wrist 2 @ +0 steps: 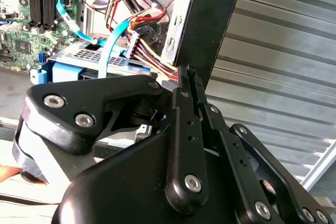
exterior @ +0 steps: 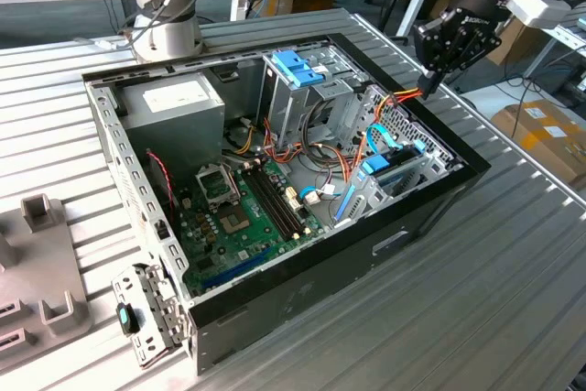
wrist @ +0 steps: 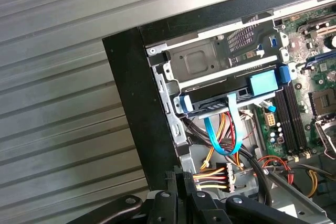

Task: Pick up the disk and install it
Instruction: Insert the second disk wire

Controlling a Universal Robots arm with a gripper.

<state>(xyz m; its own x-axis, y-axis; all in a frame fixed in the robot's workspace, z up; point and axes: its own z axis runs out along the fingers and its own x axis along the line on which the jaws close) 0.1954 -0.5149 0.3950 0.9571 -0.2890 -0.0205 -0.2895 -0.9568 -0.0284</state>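
The disk (exterior: 396,168) lies flat in the low bay at the corner of the open computer case (exterior: 430,208), on the exterior view's right. Its grey body sits in a light-blue carrier (wrist: 262,82), and a blue ribbon cable (wrist: 233,129) runs up to it. In the second wrist view the disk (wrist 2: 86,56) shows beyond the gripper body. My gripper (exterior: 428,87) hovers above the case's far right corner, apart from the disk. Its black fingers (wrist 2: 184,85) are closed on a bundle of orange and yellow wires.
A tall metal drive cage with a blue latch (exterior: 298,66) stands mid-case. The motherboard (exterior: 243,212) and power supply (exterior: 174,103) fill the case's other side. The arm's base (exterior: 169,6) is behind the case. Grey fixtures (exterior: 37,254) sit on the ribbed table, and a cardboard box (exterior: 545,130) lies beyond it.
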